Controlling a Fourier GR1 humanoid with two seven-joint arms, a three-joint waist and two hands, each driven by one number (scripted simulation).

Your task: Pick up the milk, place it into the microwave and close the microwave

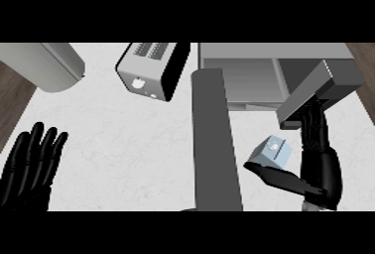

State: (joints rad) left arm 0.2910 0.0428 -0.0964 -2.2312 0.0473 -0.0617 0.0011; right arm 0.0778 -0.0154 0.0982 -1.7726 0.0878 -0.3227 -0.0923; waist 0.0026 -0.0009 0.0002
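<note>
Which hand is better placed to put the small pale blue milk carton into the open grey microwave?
The right hand. It is already open around the pale blue milk carton, just in front of the open grey microwave. The left hand rests open at the view's lower left, to the left of the open microwave door.

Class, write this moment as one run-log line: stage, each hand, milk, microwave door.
stage: before the grasp | right hand: open, by milk carton | left hand: open, resting lower left | microwave: door open | milk: not yet inside

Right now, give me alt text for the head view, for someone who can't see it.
The right hand is open by a milk carton standing on the white counter, beside the open microwave and its door. The left hand rests open at lower left.
</note>
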